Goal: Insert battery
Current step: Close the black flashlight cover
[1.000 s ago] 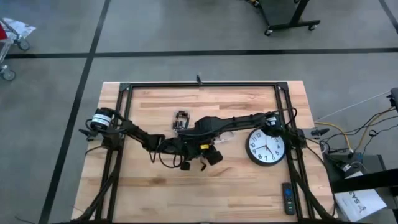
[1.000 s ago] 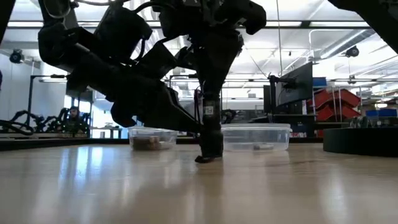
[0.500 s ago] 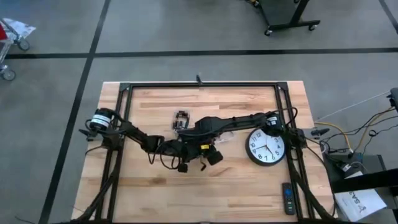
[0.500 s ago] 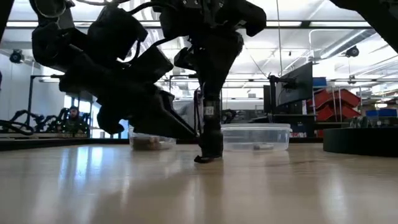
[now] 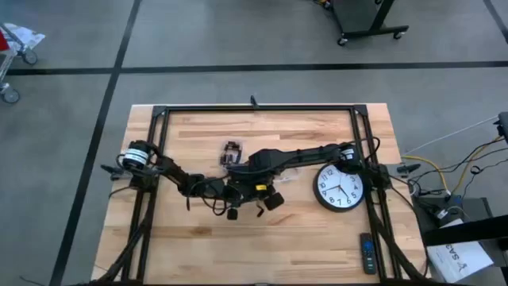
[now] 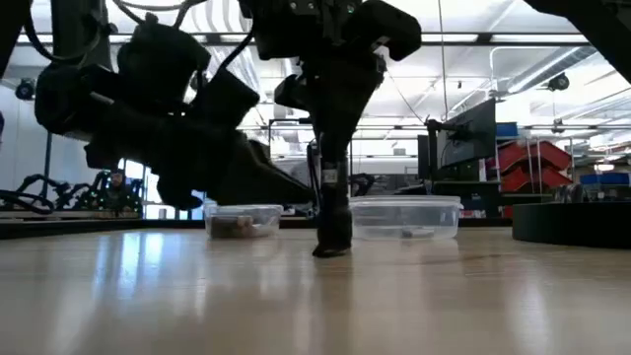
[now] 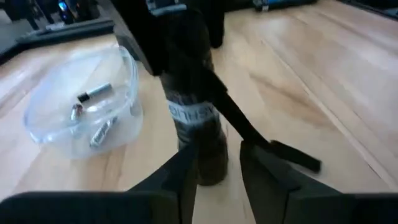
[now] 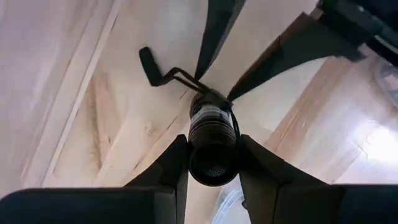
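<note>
1. Flashlight (image 8: 212, 140) standing upright on the wooden table (image 5: 317, 230), near its middle, dark barrel with a pale printed band, open end facing up toward the right wrist camera.
2. Right gripper (image 8: 213, 163) clamped on the flashlight barrel from above, one finger (image 8: 169, 167) pressed to each side.
3. Left gripper (image 7: 219, 163) low beside the flashlight base, fingers (image 7: 183, 177) parted with the barrel's foot between them; contact with the barrel not clear.
4. Thin dark strap or lanyard (image 7: 273, 148) sticking out from the side of the flashlight barrel, ending in a small flat tab.
5. Clear plastic container (image 7: 87, 106) just beyond the flashlight, holding loose batteries (image 7: 94, 93), one silver cell plainly visible and others lying beside it.
6. Second clear tub (image 6: 405, 217) behind the flashlight in the low view, something small lying inside.
7. Round wall clock (image 5: 339, 187) flat on the table, well to the flashlight's right in the high view, white face up.
8. Remote control (image 5: 367, 253) near the table's front right corner, far from the flashlight.
</note>
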Motion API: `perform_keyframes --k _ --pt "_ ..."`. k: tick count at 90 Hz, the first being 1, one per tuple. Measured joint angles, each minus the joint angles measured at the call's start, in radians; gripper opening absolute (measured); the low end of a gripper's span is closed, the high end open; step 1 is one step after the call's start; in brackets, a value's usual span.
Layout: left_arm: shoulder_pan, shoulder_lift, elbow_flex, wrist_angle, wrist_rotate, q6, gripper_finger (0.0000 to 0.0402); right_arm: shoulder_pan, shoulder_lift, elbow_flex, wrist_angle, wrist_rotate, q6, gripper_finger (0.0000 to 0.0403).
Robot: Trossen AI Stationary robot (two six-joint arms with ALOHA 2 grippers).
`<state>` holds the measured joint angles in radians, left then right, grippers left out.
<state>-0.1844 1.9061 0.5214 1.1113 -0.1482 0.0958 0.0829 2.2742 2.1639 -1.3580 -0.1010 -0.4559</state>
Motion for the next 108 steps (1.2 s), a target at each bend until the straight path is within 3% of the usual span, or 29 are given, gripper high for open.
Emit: perform_keyframes --k 14,35,62,108 --pt "0.021 0.033 -0.033 0.091 0.026 -0.008 0.0113 0.003 0.001 0.000 0.007 -0.004 -0.005 0.0086" --pt "0.143 0.034 -0.090 0.233 0.299 -0.056 0.0116 0.010 0.002 0.000 0.031 -0.008 -0.019 0.0086" --pt "0.214 0.139 0.023 0.215 0.576 -0.075 0.0111 0.018 0.002 -0.002 0.053 -0.015 -0.060 0.0086" --pt "0.220 0.189 0.080 0.240 0.665 -0.032 0.0112 0.045 0.002 -0.003 0.050 -0.015 -0.097 0.0086"
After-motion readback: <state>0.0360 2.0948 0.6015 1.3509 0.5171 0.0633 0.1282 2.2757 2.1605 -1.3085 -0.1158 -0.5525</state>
